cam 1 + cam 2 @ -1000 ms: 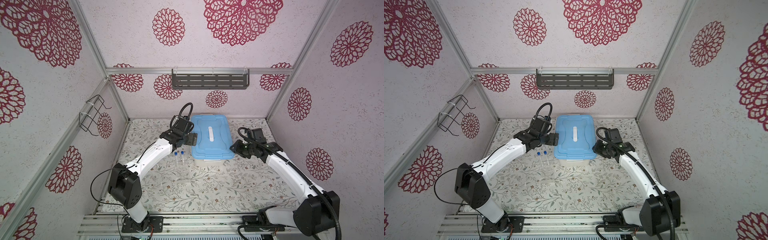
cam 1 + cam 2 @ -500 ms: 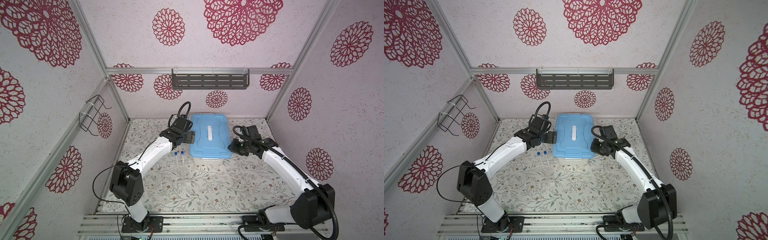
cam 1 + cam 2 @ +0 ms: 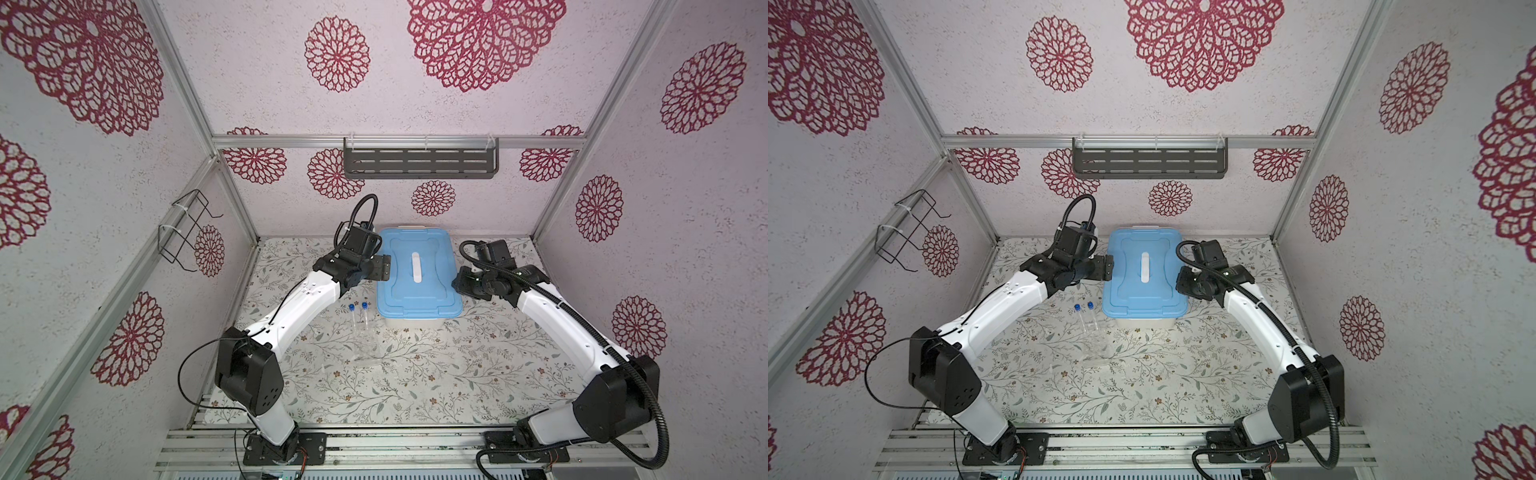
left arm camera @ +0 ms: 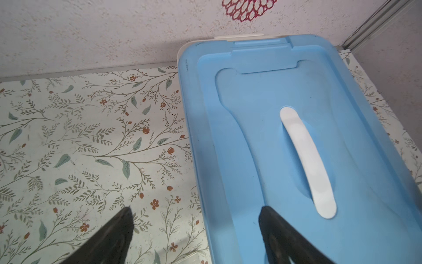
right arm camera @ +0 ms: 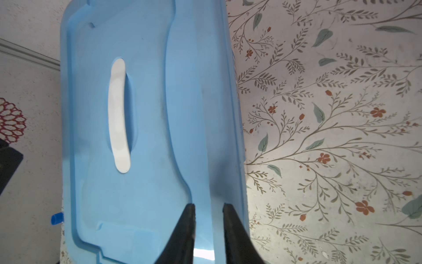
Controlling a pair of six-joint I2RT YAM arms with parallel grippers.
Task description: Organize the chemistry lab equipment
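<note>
Standing upright in a clear stand (image 3: 366, 353) (image 3: 1096, 353), the 2 tubes (image 3: 358, 322) (image 3: 1084, 319) kept their long axes vertical and their blue caps on top. They sat side by side on the surface (image 3: 415, 374), just beside the front left corner of the tub (image 3: 415, 323). The tub's blue lid (image 3: 399, 291) (image 4: 251, 114) ran lengthwise from front to back, and its white handle (image 3: 417, 268) (image 5: 118, 114) lay along the same line.

Only the top views took in both tubes and the stand. The right wrist view caught just 1 blue cap (image 5: 57, 218) past a lid corner.

The left pincer (image 3: 385, 266) (image 4: 195, 208) stood wide at the tub's left edge, 1 finger over the surface and 1 over the lid. The right pincer (image 3: 456, 284) (image 5: 209, 204) was narrow, with both fingers over the lid's right rim band and a slim gap between them. I could not tell whether they touched it.
</note>
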